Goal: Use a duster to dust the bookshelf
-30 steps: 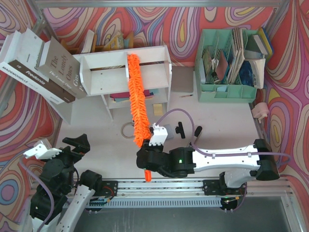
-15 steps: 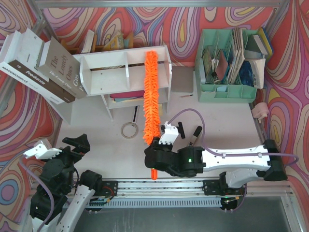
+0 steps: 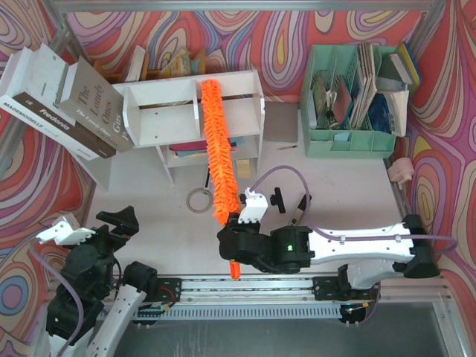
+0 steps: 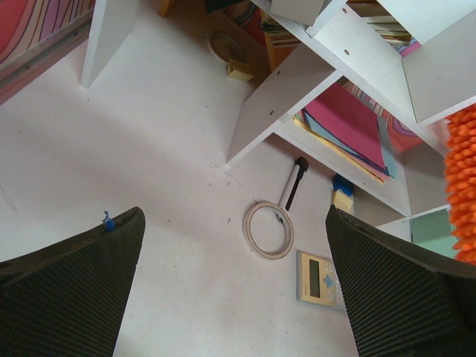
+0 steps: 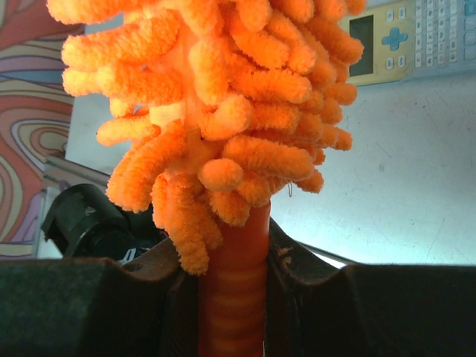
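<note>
Right pincer [image 5: 232, 260] pinches the duster [image 3: 218, 149] lying across the bookshelf [image 3: 160, 111] edge; left pincer [image 4: 234, 216] spread.

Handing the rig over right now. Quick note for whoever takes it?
Left tool: open, empty, above the table.
Right tool: shut on the duster handle.
Duster head lies across the bookshelf top, right of centre.
Done: duster grasped and on the top panel. Left: probably the rest of the top and the lower bays.
</note>
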